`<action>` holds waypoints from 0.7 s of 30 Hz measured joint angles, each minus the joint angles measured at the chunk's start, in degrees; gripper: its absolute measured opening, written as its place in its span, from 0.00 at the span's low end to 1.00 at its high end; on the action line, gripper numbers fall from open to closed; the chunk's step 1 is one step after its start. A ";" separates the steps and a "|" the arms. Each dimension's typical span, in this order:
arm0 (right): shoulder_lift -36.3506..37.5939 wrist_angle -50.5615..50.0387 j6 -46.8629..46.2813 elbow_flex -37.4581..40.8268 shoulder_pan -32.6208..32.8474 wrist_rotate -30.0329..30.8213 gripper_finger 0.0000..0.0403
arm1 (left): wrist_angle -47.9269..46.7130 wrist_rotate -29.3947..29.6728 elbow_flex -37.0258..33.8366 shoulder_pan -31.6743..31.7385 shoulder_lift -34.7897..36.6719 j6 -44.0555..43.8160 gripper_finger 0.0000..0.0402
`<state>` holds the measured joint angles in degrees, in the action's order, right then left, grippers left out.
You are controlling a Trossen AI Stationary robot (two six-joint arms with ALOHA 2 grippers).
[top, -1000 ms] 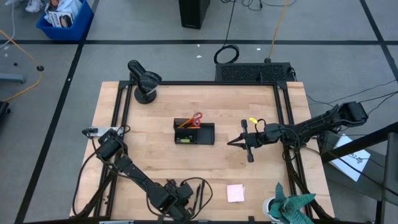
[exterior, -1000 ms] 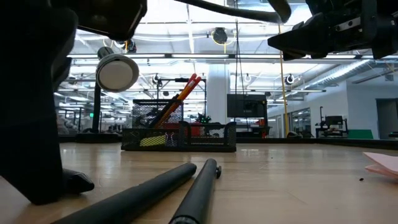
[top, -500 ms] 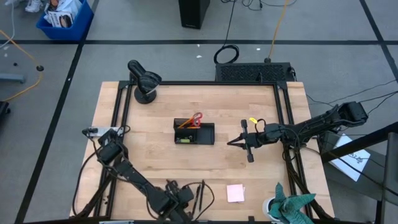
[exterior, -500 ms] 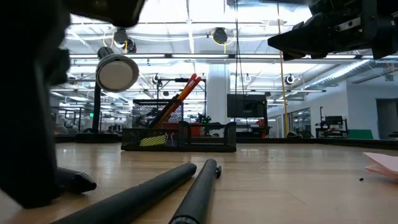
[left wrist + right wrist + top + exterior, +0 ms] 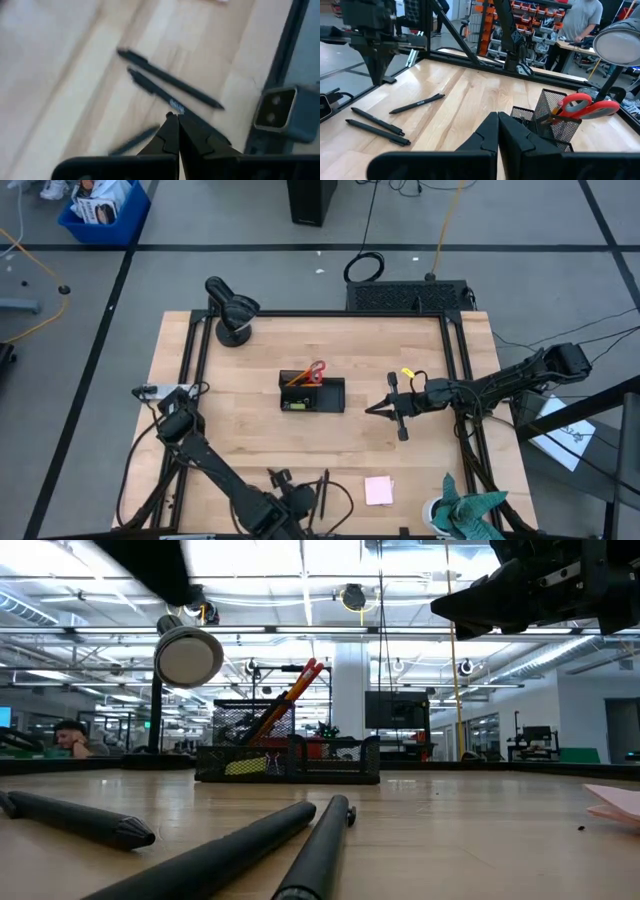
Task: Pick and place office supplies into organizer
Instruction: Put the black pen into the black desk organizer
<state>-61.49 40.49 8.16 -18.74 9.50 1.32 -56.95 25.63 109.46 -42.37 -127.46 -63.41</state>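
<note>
The black mesh organizer (image 5: 312, 394) stands mid-table with red-handled scissors (image 5: 316, 371) and an orange pencil (image 5: 297, 379) upright in it. Three thin black pens lie flat near the table's near edge: two side by side (image 5: 324, 494) and one apart (image 5: 279, 476). All three show in the left wrist view (image 5: 169, 86) and the low view (image 5: 318, 845). My left gripper (image 5: 173, 117) hangs shut above them, holding nothing. The pink sticky-note pad (image 5: 379, 490) lies flat to their right. My right gripper (image 5: 370, 410) hovers shut, right of the organizer.
A black desk lamp (image 5: 232, 310) stands at the far left corner. A teal-green plant-like thing stands in a white pot at the near right corner. Black frame rails (image 5: 455, 380) run along the table's sides. Bare wood lies between the organizer and the pens.
My left gripper has risen from the table by the pens, staying shut and empty. It has left the low view's left side and uncovered the whole pen that lies apart. The pens have kept their places.
</note>
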 joint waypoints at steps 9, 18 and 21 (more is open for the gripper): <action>0.00 0.03 2.26 0.00 0.00 0.02 0.00 | -1.37 5.29 -1.05 3.16 -0.02 1.03 0.00; 0.00 0.02 3.01 0.00 0.00 0.04 0.00 | -1.58 -0.20 -9.53 4.81 0.02 -6.02 0.00; 0.00 0.02 3.49 0.00 -0.02 0.07 0.00 | -1.18 -2.12 -12.21 4.87 0.00 -7.89 0.00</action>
<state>-61.49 40.51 11.65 -18.74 9.47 1.39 -58.13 23.50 97.25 -37.50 -127.46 -71.30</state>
